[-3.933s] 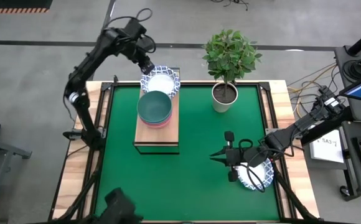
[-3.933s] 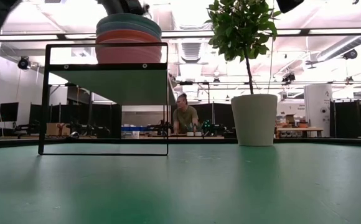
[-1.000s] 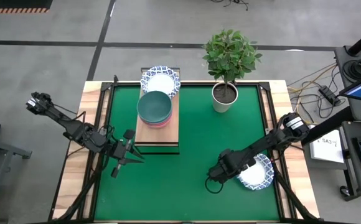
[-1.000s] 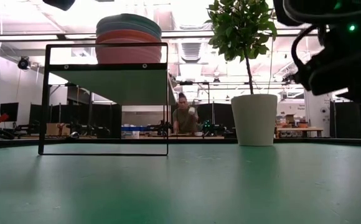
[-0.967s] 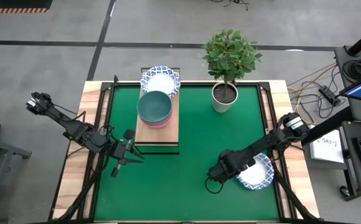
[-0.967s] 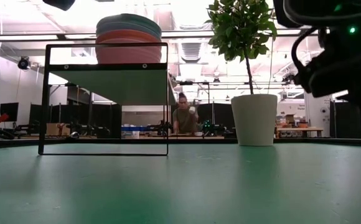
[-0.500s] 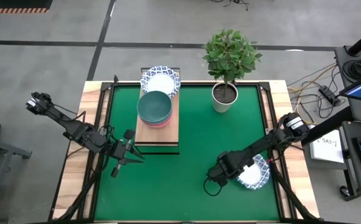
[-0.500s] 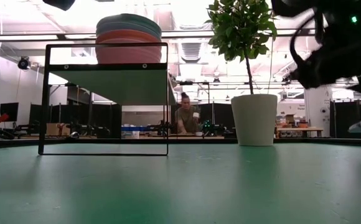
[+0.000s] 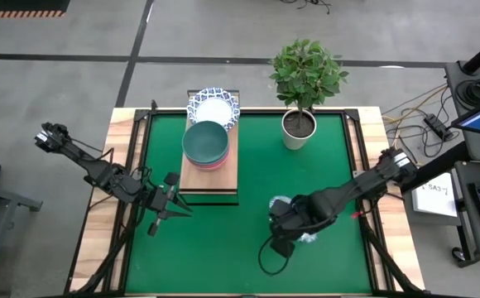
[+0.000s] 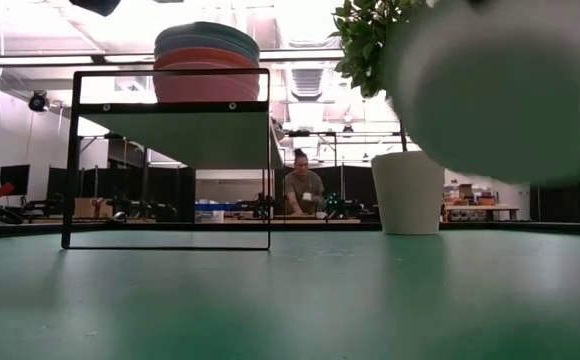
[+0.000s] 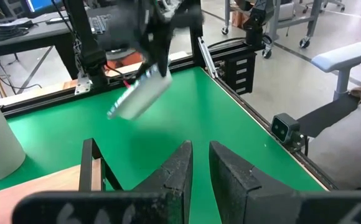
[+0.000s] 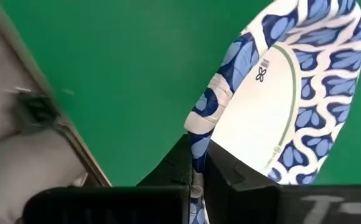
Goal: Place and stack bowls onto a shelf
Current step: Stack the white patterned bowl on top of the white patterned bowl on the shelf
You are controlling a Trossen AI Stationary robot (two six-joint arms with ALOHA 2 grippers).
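My right gripper (image 12: pixel 196 163) pinches patterned bowl (image 12: pixel 280 93) rim over green mat (image 9: pixel 248 240); plant pot (image 9: pixel 298 126) nearby; left gripper (image 11: pixel 199 163) nrly closed.

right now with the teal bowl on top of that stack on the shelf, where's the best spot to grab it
Probably by the rim. The teal bowl sits upright and open on the stack on the shelf, so its thin edge is the only exposed part fingers can straddle, one inside and one outside. Come from straight above, on the near-left side facing the idle left gripper, since the right gripper is shut on a patterned bowl.
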